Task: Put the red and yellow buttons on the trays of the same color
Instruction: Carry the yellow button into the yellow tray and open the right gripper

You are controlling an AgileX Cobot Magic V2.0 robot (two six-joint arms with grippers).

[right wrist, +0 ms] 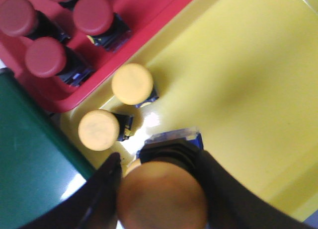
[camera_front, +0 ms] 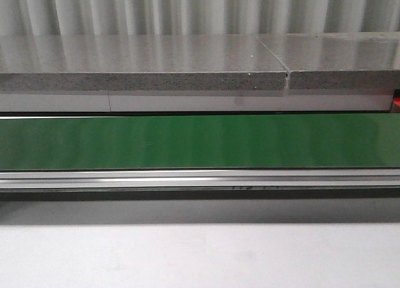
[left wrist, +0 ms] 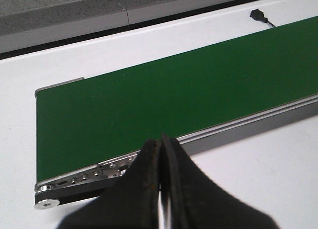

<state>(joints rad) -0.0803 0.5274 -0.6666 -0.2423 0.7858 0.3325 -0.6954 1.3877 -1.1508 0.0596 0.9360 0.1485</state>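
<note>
In the right wrist view my right gripper [right wrist: 161, 189] is shut on a yellow button [right wrist: 161, 199], held over the yellow tray [right wrist: 238, 80]. Two more yellow buttons [right wrist: 132, 84] [right wrist: 99, 130] stand in that tray near its edge. Beside it the red tray [right wrist: 149, 10] holds several red buttons [right wrist: 93, 14]. In the left wrist view my left gripper [left wrist: 161, 154] is shut with nothing in it, just in front of the end of the green conveyor belt [left wrist: 164, 100]. The front view shows only the bare belt [camera_front: 200, 141] and a bit of the red tray at the right edge; neither gripper nor button appears there.
A grey stone-look ledge [camera_front: 144, 69] runs behind the belt. The belt's metal side rail [left wrist: 248, 124] and end roller bracket [left wrist: 49, 201] lie close to my left gripper. A small black connector [left wrist: 258, 14] sits on the white table beyond the belt.
</note>
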